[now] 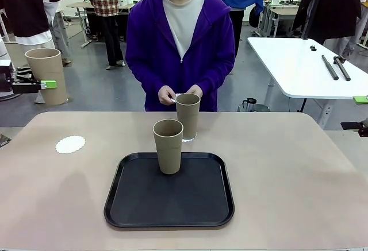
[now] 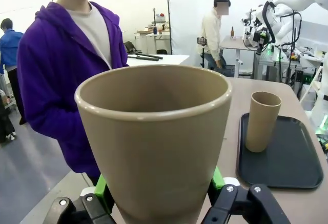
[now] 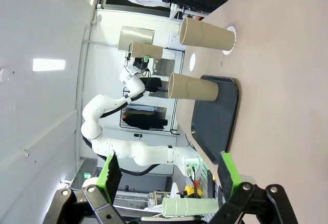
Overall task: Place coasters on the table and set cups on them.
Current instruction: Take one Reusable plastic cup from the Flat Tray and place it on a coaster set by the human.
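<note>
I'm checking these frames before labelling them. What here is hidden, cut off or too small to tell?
Front view: the white piece in the person's hands, mostly covered by them and the far cup.
Left wrist view: where the left gripper touches, its pads mostly behind the held cup.

I saw three tan tumblers, all upright: first cup [image 1: 168,146] on the black tray [image 1: 195,202], second cup [image 1: 187,116] on a covered coaster [image 3: 228,51] mid-table [image 1: 287,170], third cup [image 1: 47,76] held aloft at left. A bare coaster [image 1: 70,144], white and scalloped, lay flat left of the tray.
</note>
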`<state>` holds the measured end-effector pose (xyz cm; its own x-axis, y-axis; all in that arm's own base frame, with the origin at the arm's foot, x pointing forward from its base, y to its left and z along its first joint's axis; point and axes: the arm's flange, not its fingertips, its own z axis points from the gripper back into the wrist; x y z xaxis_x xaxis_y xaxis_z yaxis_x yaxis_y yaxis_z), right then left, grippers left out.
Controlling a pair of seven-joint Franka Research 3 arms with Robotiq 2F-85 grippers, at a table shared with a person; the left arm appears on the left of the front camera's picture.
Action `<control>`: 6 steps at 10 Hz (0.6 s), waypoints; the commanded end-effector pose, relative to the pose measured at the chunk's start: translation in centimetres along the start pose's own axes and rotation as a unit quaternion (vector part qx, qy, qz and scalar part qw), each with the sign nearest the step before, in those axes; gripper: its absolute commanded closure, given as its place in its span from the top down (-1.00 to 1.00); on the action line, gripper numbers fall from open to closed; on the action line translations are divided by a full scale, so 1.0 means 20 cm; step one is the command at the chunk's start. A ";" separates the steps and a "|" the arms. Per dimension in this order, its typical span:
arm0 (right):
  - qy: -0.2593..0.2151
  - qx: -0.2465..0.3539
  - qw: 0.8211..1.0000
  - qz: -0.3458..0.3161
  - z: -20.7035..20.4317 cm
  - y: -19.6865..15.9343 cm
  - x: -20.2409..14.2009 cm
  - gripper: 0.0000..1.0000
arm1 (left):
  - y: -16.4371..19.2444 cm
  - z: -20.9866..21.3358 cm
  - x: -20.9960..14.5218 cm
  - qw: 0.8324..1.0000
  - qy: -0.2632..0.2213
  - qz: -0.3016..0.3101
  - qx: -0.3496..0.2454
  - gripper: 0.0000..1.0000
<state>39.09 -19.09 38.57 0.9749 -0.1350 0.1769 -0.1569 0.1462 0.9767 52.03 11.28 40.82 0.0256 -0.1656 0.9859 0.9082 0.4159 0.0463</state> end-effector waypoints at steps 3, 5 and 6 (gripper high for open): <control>0.002 0.002 1.000 0.001 0.00 0.00 0.00 1.00 | -0.10 -0.03 -0.01 0.999 -0.004 0.042 -0.035 0.71; 0.002 0.002 1.000 0.001 0.00 0.00 0.00 1.00 | -0.07 -0.05 -0.04 0.999 -0.009 0.032 -0.027 0.71; 0.002 0.002 1.000 0.001 0.00 0.00 0.00 1.00 | -0.07 -0.05 -0.04 0.999 -0.009 0.032 -0.027 0.71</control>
<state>39.09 -19.08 38.57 0.9750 -0.1348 0.1769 -0.1570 0.1461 0.9767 50.87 9.86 39.49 0.0878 -0.1162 0.9893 0.9274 0.3721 -0.0386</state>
